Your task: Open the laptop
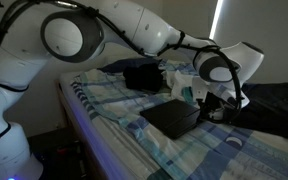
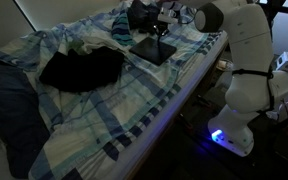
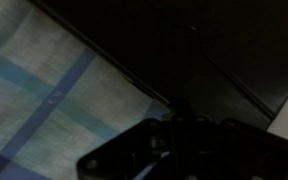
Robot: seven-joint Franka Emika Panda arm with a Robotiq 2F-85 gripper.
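Observation:
The laptop (image 1: 170, 119) is a thin black slab lying flat on the plaid bedsheet; it shows in both exterior views (image 2: 152, 50). Its lid looks down or nearly down. My gripper (image 1: 212, 108) is low at the laptop's edge, on the side away from the bed's front, also seen in an exterior view (image 2: 163, 30). In the wrist view the dark laptop surface (image 3: 184, 50) fills the top and right, with its edge running diagonally over the sheet. The gripper's dark body (image 3: 174, 150) fills the bottom; its fingers are too dark to make out.
A lumpy black bag (image 1: 144, 75) lies behind the laptop. A black cloth (image 2: 84, 68) lies mid-bed. Dark rumpled fabric (image 2: 9, 100) covers the bed's far end. The blue plaid sheet (image 3: 34, 90) is wrinkled. The robot base (image 2: 240, 141) stands beside the bed.

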